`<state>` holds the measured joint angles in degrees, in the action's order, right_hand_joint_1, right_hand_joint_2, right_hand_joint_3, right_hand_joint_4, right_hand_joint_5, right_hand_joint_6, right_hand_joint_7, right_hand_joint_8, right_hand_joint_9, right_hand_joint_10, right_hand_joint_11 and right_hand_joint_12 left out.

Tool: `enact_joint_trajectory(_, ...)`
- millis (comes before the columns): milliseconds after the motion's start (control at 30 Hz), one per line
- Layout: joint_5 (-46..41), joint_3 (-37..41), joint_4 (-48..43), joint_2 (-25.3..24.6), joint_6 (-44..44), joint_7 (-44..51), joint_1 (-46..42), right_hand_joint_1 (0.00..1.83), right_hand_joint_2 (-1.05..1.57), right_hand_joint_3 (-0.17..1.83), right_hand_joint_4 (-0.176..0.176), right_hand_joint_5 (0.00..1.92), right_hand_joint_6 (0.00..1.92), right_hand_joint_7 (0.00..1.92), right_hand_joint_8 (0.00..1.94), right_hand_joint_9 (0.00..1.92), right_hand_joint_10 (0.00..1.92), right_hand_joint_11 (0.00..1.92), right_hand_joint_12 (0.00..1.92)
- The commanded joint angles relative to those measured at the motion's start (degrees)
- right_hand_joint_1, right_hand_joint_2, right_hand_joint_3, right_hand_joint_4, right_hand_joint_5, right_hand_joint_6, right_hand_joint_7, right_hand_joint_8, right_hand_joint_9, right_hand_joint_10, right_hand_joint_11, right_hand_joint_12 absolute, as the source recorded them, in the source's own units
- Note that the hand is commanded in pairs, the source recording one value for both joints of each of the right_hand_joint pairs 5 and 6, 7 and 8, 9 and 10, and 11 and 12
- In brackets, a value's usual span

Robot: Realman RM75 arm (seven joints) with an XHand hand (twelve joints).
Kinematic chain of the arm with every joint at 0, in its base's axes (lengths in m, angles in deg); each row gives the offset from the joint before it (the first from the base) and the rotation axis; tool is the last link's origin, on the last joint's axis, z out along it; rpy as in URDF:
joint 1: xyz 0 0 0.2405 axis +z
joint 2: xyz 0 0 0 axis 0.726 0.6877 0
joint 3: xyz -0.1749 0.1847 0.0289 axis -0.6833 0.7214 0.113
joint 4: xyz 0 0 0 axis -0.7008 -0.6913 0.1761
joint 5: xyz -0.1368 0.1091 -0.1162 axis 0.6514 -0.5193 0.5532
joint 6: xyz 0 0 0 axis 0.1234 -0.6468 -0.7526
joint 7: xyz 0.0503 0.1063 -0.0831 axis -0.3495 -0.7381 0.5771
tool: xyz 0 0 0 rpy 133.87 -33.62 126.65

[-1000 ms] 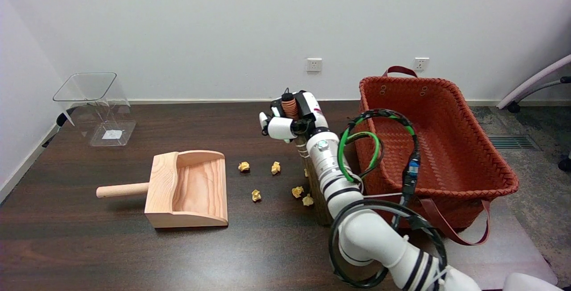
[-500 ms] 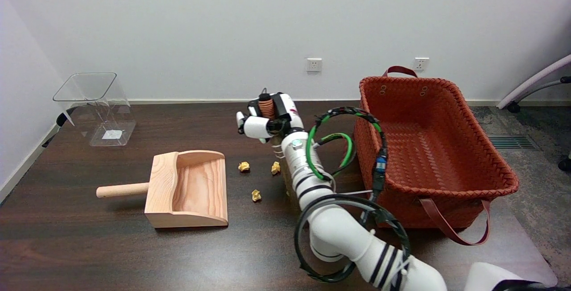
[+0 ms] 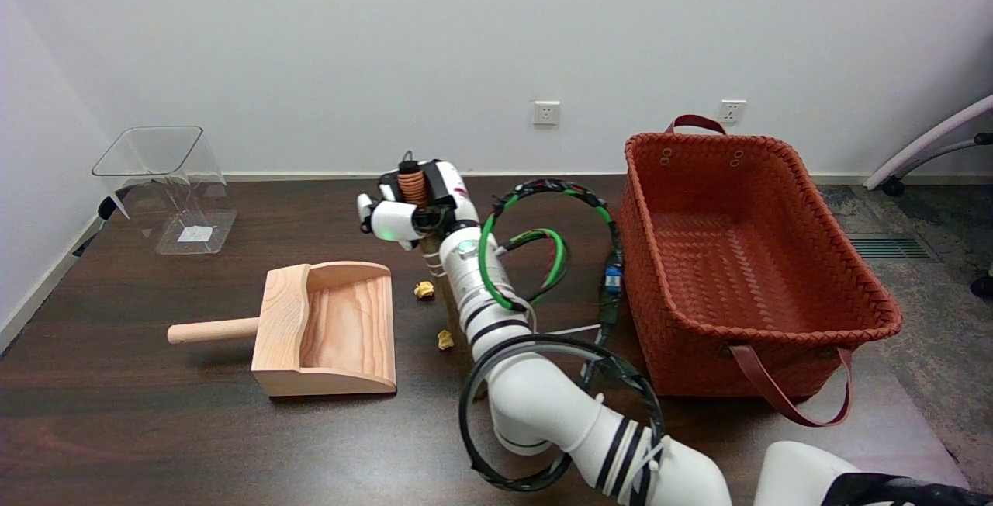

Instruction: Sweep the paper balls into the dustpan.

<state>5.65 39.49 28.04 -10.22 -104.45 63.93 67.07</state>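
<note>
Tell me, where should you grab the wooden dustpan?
By its round handle, coming from the left or above. It sticks straight out of the dustpan and is held clear of the table, so fingers could probably wrap it; the scoop looks too wide.

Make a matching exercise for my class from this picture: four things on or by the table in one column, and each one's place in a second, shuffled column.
Things:
1. wooden dustpan
2. clear plastic bin
3. red woven basket
4. right hand

Places:
a. far left corner of the table
b. right end of the table
c. raised behind the paper balls, gripping a brush handle
d. left of the paper balls, its handle pointing left

Pairs: 1-d, 2-a, 3-b, 4-c
</note>
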Motion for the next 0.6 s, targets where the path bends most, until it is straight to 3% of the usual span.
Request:
enact_joint_trajectory(33,0.3,-2.5,-5.4,-6.1,3.7,-5.2,4.4,1.41,0.71,0.88,0.000,1.92,1.92,1.92,1.92,1.92,1.92,1.92,1.92)
enact_joint_trajectory(600,-0.2,-3.1,-15.9,-12.5,4.7,-12.4,11.1,1.39,0.75,0.87,0.000,1.92,1.92,1.92,1.92,1.92,1.92,1.92,1.92)
